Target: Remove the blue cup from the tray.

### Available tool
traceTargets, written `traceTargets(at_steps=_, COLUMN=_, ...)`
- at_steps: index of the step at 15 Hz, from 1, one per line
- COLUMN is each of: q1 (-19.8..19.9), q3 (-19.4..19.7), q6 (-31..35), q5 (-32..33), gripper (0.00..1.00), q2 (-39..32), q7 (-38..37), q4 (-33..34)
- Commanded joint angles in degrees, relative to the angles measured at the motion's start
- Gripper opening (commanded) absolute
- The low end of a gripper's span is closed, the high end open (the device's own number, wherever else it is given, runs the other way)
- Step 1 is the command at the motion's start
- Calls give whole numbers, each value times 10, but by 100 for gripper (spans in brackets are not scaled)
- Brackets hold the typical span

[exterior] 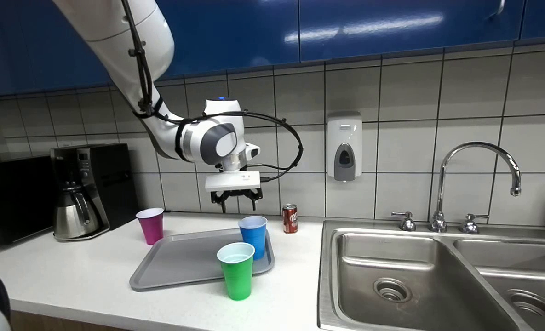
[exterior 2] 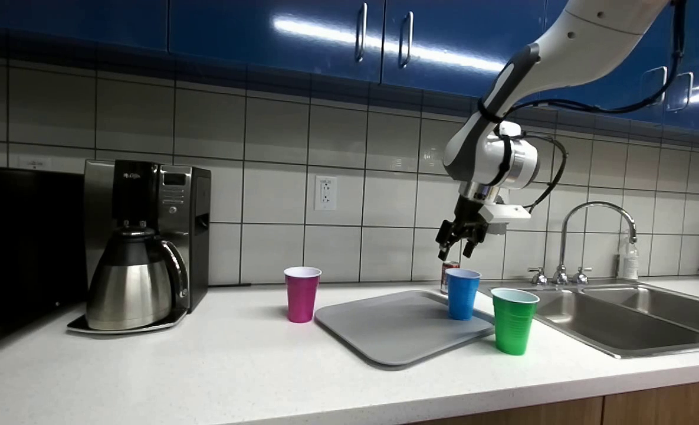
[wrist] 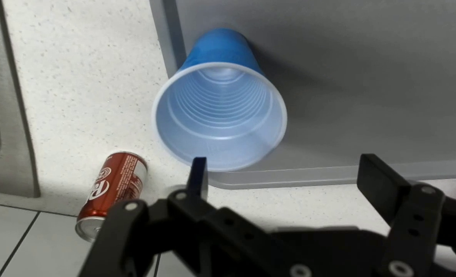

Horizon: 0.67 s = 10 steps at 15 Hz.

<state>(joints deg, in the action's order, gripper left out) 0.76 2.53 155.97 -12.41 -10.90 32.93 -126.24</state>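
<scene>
The blue cup (exterior: 254, 240) stands upright near one end of the grey tray (exterior: 185, 259), close to a corner. Both show in an exterior view too, the cup (exterior 2: 462, 297) on the tray (exterior 2: 384, 330). My gripper (exterior: 238, 206) is open and empty above the back of the tray, higher than the cup rim, touching nothing; it also shows in an exterior view (exterior 2: 455, 252). In the wrist view the cup (wrist: 220, 115) opens toward the camera, and one fingertip of the gripper (wrist: 284, 157) overlaps its rim in the picture. The tray (wrist: 366, 100) lies below.
A green cup (exterior: 238, 273) stands beside the tray's front corner, near the blue cup. A purple cup (exterior 2: 302, 295) stands at the tray's far end. A soda can (wrist: 114, 188) stands near the wall. The sink (exterior: 326, 276) and coffee maker (exterior 2: 143, 254) flank the counter.
</scene>
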Motion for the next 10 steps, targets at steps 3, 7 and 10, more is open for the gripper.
traceTargets(at_steps=3, q1=51, q3=-56, q6=18, q5=-9, gripper=100, q2=-60, q7=23, q4=50)
traceTargets(at_steps=7, q1=67, q3=-75, q6=20, q5=2, gripper=100, q2=-87, q7=16, q4=66)
traceTargets(at_steps=10, q1=74, q3=-83, q6=19, q5=8, gripper=100, q2=-98, q7=12, q4=73)
